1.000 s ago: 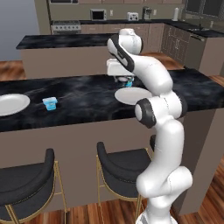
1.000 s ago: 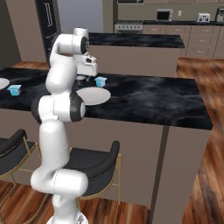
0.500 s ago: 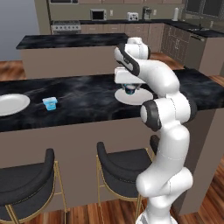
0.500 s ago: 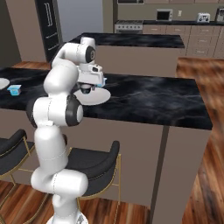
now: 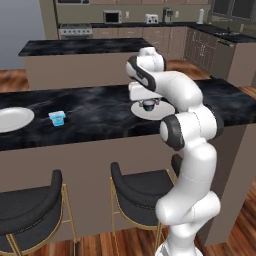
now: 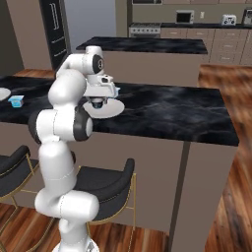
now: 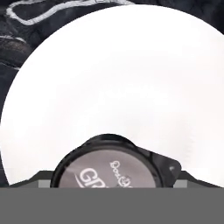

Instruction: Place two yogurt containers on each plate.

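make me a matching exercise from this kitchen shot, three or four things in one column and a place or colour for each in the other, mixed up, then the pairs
Things:
1. dark yogurt cup
2. light blue yogurt cup
3. plate under the gripper
4. far left plate

Places or states:
A. at the left edge of the counter, nothing on it
B. alone on the dark counter, between the two plates
C. between the fingers of the gripper, over a plate
D. white, on the counter by the robot arm

Pairs: 1-C, 2-B, 3-D, 4-A
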Robot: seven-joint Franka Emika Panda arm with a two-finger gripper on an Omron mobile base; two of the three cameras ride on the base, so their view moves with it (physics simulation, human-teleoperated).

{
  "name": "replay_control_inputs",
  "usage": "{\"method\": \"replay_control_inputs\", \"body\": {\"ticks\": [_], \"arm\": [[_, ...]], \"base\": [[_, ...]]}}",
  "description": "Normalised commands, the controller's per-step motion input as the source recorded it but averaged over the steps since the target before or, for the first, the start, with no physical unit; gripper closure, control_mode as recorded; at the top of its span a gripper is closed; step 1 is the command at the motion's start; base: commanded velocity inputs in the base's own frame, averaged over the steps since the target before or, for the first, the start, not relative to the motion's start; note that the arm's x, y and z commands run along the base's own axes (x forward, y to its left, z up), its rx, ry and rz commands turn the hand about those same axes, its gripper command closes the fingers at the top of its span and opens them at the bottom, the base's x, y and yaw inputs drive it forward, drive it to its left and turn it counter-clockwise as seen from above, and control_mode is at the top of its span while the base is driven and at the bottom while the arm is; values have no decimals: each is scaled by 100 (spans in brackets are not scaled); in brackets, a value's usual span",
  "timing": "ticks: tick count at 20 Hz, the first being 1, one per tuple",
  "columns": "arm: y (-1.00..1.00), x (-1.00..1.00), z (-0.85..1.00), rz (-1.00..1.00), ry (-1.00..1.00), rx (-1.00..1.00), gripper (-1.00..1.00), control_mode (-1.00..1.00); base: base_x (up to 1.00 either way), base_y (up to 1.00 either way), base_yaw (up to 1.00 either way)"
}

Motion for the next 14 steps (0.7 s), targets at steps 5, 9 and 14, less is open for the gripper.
{"method": "replay_control_inputs", "body": {"ticks": [5,9,14], "arm": [[0,12,-8,0,10,-7,100,-100],[2,0,-9,0,1,0,100,-100],[6,0,-2,0,-4,3,100,-100]], "base": [[0,0,0],[0,0,0],[0,0,0]]}}
